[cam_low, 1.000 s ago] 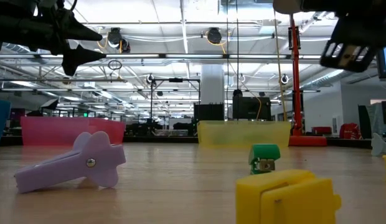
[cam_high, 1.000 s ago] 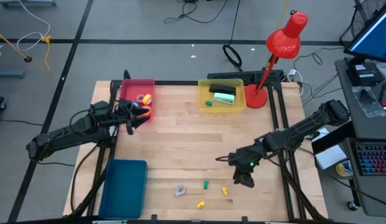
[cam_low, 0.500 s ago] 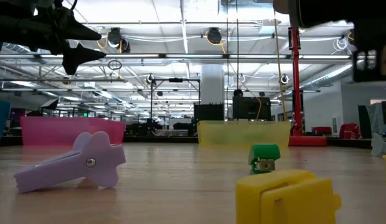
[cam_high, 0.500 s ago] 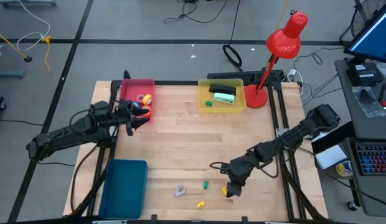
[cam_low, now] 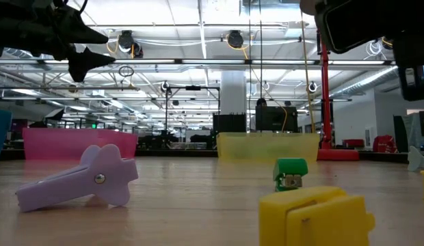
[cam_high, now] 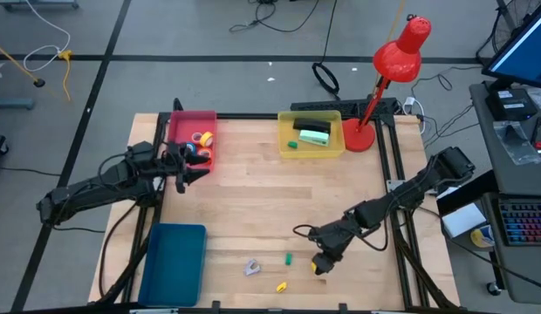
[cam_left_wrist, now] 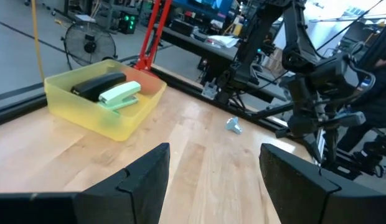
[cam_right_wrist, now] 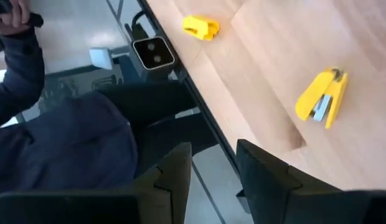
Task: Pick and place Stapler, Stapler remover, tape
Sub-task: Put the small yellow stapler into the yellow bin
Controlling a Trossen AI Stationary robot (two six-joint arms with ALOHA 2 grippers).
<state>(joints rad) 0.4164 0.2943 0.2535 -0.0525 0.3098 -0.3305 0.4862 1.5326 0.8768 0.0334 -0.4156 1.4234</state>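
A yellow stapler (cam_right_wrist: 322, 102) lies flat on the wood near the table's front edge, and my right gripper (cam_high: 325, 259) hovers open just above and beside it, touching nothing. Left of it lie a green staple remover (cam_high: 289, 259), a lilac one (cam_high: 251, 267) and a yellow one (cam_high: 280, 285). Tape rolls (cam_high: 202, 139) sit in the pink bin (cam_high: 178, 129). My left gripper (cam_high: 199, 164) hangs open in the air by that bin's near edge, pointing level across the table. A black stapler (cam_left_wrist: 98, 86) and a light green one (cam_left_wrist: 120, 94) lie in the yellow bin (cam_left_wrist: 99, 121).
A blue bin (cam_high: 174, 264) stands at the near left. A red desk lamp (cam_high: 359, 137) stands at the back right beside the yellow bin. A person in dark clothes (cam_right_wrist: 62, 149) sits past the front edge, by the low camera (cam_right_wrist: 154, 53). Bare wood spans the table's middle.
My right gripper has swung toward the table's near edge and left, sunk lower and rolled about its own axis. It now hangs over the yellow stapler, and most of the move fell in the first half second. Its fingers stay apart.
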